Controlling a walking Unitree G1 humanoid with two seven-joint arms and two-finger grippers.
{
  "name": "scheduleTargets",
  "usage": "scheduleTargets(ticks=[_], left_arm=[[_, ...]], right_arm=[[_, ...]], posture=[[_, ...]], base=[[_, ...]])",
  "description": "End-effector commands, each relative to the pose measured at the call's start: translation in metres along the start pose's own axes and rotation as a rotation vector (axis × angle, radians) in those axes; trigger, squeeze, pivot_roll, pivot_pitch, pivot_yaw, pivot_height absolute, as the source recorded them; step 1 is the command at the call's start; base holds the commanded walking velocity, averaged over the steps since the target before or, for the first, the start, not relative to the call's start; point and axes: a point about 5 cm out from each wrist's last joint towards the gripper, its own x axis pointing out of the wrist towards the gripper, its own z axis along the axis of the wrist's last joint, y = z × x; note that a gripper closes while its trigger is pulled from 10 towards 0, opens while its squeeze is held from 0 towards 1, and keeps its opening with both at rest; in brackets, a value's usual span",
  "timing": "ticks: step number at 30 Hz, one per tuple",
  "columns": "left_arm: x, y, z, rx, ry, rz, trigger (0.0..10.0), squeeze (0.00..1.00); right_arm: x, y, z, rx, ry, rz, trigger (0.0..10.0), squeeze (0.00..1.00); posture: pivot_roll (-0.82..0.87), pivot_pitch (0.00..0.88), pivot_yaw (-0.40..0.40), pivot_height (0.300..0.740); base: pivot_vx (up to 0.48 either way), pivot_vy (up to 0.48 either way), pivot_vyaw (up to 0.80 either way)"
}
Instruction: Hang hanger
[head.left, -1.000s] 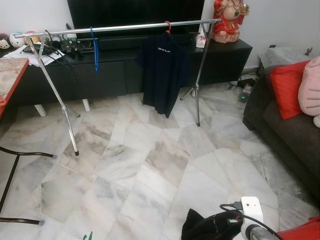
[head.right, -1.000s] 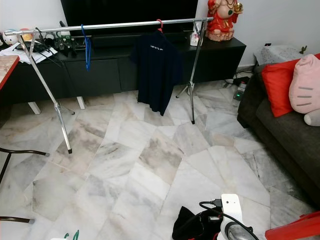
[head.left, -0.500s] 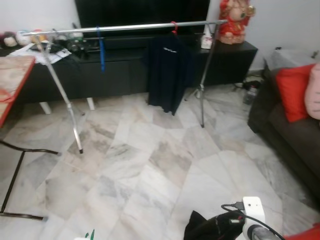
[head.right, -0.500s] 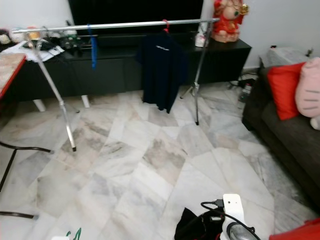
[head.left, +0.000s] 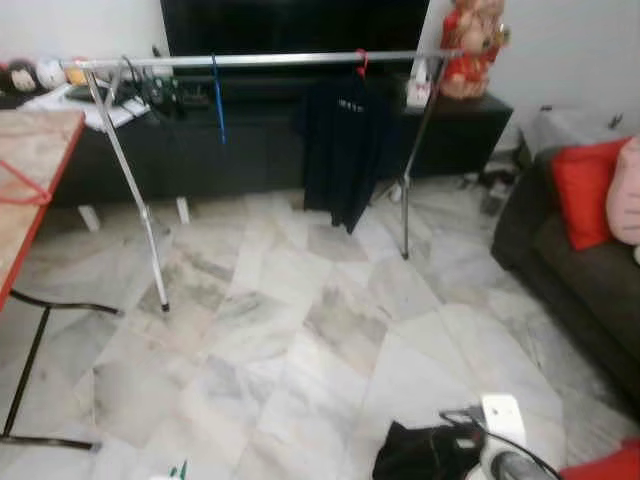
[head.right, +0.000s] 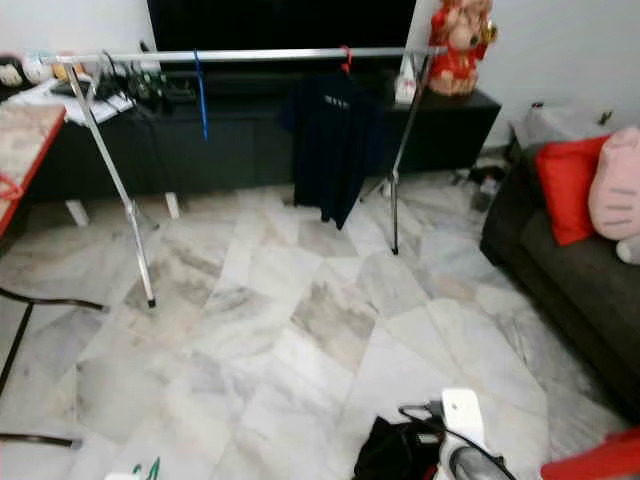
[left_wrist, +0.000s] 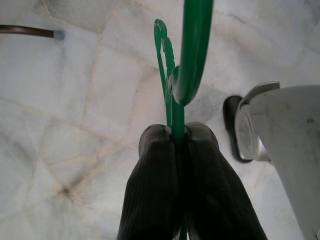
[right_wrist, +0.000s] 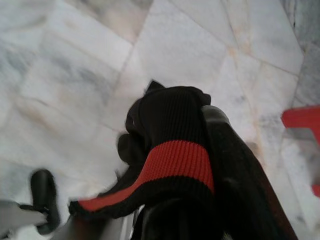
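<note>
Camera swings left since a second ago, so the clothes rack (head.left: 250, 60) sits more centred and the red-edged table (head.left: 25, 190) comes further into sight. Head view: a dark T-shirt (head.left: 343, 150) and a blue hanger (head.left: 217, 95) hang on the rail. Left wrist view: the left gripper (left_wrist: 181, 137) has its fingers pressed together on a green hanger (left_wrist: 192, 50), low over the marble floor (left_wrist: 75, 100). Right wrist view: the right gripper (right_wrist: 200, 165) is draped in a black garment with a red stripe (right_wrist: 175, 160); whether its fingers are spread, you cannot tell.

clothes rack (head.left: 260, 60) on marble floor (head.left: 300, 340)
</note>
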Motion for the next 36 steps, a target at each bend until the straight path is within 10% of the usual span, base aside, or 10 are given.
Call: scheduleTargets(ticks=[1,36], left_arm=[[0.000,-0.008,0.001,0.009,0.001,-0.020,10.0,0.00],[0.001,-0.011,0.003,0.024,-0.007,-0.040,10.0,0.00]], right_arm=[[-0.001,-0.008,-0.001,-0.003,0.002,-0.020,10.0,0.00],[-0.001,-0.008,0.000,0.001,0.001,-0.020,10.0,0.00]], posture=[[0.03,0.000,-0.065,0.716],[0.03,0.000,-0.062,0.716]], base=[[0.000,0.289,0.00],[0.000,0.057,0.00]])
